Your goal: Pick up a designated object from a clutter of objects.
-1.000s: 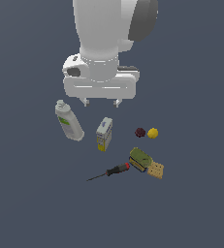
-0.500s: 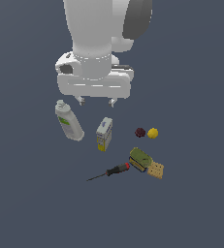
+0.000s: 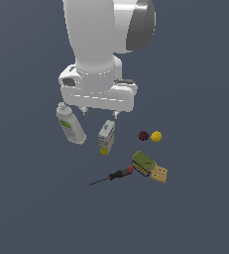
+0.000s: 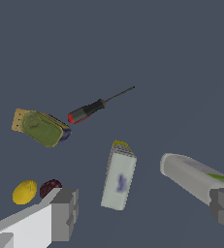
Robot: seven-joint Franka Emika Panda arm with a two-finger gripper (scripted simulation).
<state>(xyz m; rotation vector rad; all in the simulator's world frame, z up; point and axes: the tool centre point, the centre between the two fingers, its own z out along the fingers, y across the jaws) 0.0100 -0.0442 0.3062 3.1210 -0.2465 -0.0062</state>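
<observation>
The screwdriver [image 3: 113, 175] lies flat on the dark floor, black handle with a red band, thin shaft pointing to the exterior view's left; it also shows in the wrist view [image 4: 95, 107]. My gripper [image 3: 100, 113] hangs open and empty above the floor, over the white bottle [image 3: 71, 125] and the white-yellow carton [image 3: 106, 137], well apart from the screwdriver. In the wrist view its two fingers [image 4: 65, 213] frame the carton [image 4: 119, 177] with a wide gap.
A green-topped can [image 3: 143, 161] lies against a tan cracker just right of the screwdriver's handle. A dark red ball [image 3: 143, 135] and a yellow ball [image 3: 156, 136] sit behind them. The white bottle also shows in the wrist view [image 4: 193, 177].
The arm has moved toward the exterior view's left and slightly lower. The gripper stays open. The objects on the floor have not moved.
</observation>
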